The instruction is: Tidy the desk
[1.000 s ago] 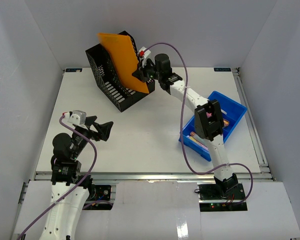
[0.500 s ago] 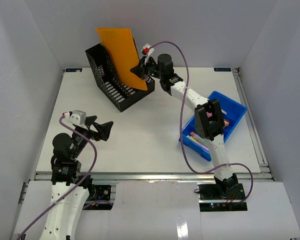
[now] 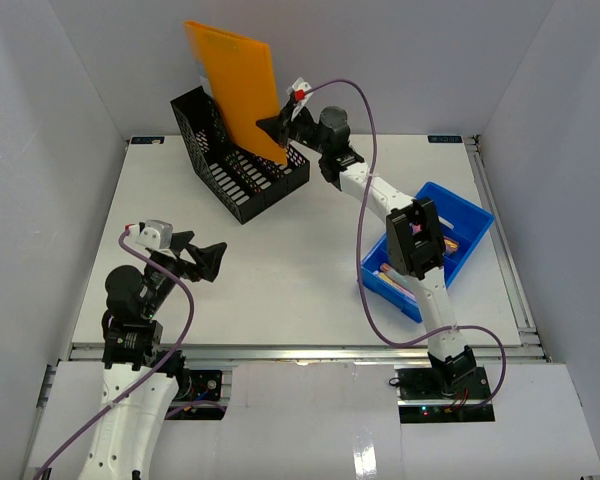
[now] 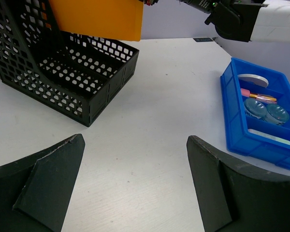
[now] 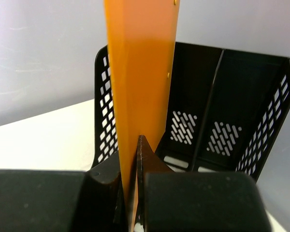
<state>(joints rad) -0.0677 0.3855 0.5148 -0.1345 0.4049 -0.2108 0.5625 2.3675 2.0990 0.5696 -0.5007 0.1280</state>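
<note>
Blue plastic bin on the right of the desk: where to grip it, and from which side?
Take the blue plastic bin by its near short wall, towards the left corner, from straight above, with one of the jaws inside and one outside. The walls are thin and upright and the top is open. That corner shows clear of the right arm, whose link hangs over the bin's middle.

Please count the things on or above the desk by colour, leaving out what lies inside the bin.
Orange flat folder: 1
Black mesh file rack: 1
Blue plastic bin: 1
Total at the white flat desk: 3
</note>
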